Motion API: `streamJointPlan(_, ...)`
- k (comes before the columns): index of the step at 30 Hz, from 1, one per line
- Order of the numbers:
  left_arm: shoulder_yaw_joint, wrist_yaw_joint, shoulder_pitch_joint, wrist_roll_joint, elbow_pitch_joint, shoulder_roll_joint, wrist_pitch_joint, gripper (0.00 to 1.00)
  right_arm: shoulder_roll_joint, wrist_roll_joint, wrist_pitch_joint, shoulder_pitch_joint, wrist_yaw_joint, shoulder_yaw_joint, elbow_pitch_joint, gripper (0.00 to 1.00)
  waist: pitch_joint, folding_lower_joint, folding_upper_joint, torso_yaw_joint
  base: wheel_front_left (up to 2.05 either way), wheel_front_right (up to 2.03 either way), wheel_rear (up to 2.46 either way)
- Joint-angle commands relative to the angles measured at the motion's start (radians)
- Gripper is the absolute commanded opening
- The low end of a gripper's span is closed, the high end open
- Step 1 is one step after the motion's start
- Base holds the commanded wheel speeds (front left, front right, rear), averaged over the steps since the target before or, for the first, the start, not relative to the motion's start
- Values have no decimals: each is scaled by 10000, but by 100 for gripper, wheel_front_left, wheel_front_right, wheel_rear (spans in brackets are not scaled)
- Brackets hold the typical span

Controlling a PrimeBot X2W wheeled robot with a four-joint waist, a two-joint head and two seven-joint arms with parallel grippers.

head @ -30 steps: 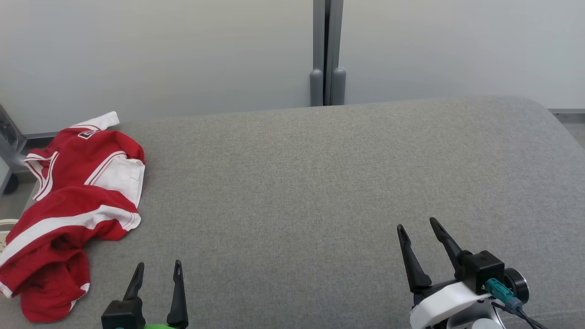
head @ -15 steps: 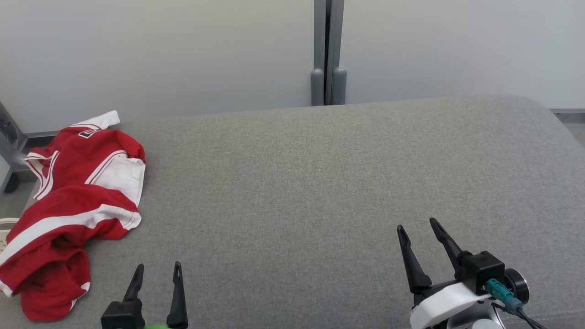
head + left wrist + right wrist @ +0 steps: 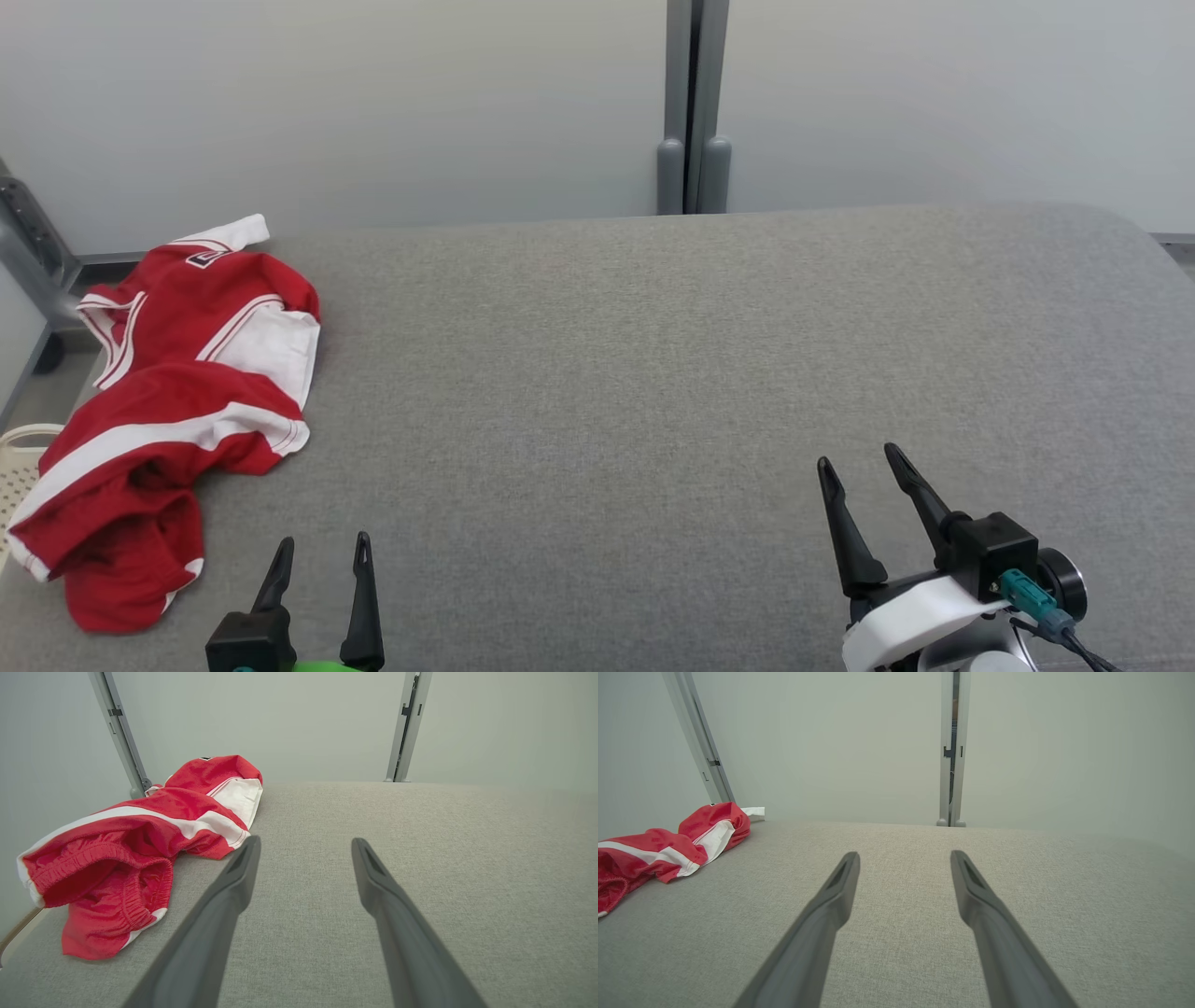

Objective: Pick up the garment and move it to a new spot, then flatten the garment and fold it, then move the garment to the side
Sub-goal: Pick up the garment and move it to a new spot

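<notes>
Because the garment (image 3: 177,411) lies in a bunched heap at the far left of the table (image 3: 653,373), the left gripper (image 3: 323,543) is the one nearest to it. It is red with white stripes. It is folded over itself, and its stretchy waist end points toward the robot. Its left side reaches the table's edge, and a pale basket (image 3: 19,457) peeks out just past that edge.

Both grippers hang low over the near side of the table with their fingers pointing away from the robot. The left gripper has its fingers spread apart, and nothing is between them. It is near the garment but not touching it. The right gripper (image 3: 857,462) also has its fingers spread and holds nothing. It is well apart from the garment, over bare grey cloth.

I think the job has not started yet, and the first step, picking the garment up, is not done. The fingers are likely wide so they can close on a fold. The big bare middle of the table looks like a good new spot, with room to lay the garment flat.

The cloth is soft and floppy, so a pinch may catch just one layer and the rest may droop. A push could also slide it off the edge.
</notes>
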Motion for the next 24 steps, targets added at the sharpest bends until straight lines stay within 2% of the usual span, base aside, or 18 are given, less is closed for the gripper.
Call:
streamJointPlan(1,32,58,-122,-64,-21,67,12,100,-31,-7,-50,147,1,-5,-30,100,27,0,0,339,0,0,0)
streamJointPlan(5,51,72,-222,-87,-40,171,73,100,-30,26,-50,141,1,-14,-75,100,62,0,0,1062,0,0,0)
streamJointPlan(19,120,138,-295,-136,-320,523,219,100,-30,324,-50,49,1,26,-187,100,230,0,0,4264,0,0,0)
streamJointPlan(24,244,250,-168,-263,-427,478,113,100,-33,300,-50,-196,1,256,-119,100,428,0,0,4498,0,0,0)
